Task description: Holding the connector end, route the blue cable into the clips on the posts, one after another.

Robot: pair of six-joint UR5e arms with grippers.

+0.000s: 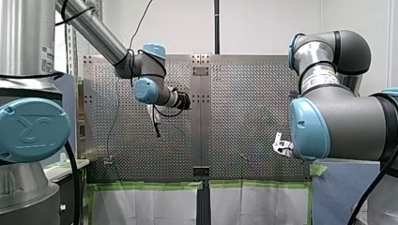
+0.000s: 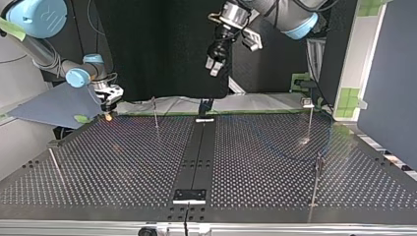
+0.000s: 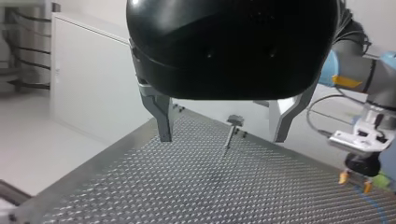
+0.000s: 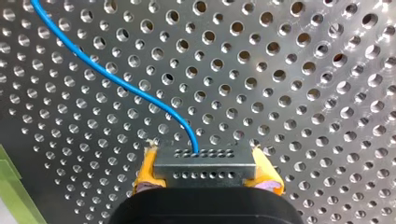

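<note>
Right tool (image 4: 206, 170) is clamped on the connector (image 4: 205, 161), cable (image 4: 116, 79) trailing across the worktop (image 4: 303, 93). Left tool (image 3: 222, 137) hangs above, jaws apart.

High above the perforated surface (image 2: 123, 162) hangs my left gripper (image 2: 214, 66), jaws apart. Low at the surface's far edge, at the view's left, sits my right gripper (image 2: 109, 112). Four thin posts (image 2: 156, 115) stand well apart, two on each side of the dark centre strip (image 2: 196, 157).
</note>
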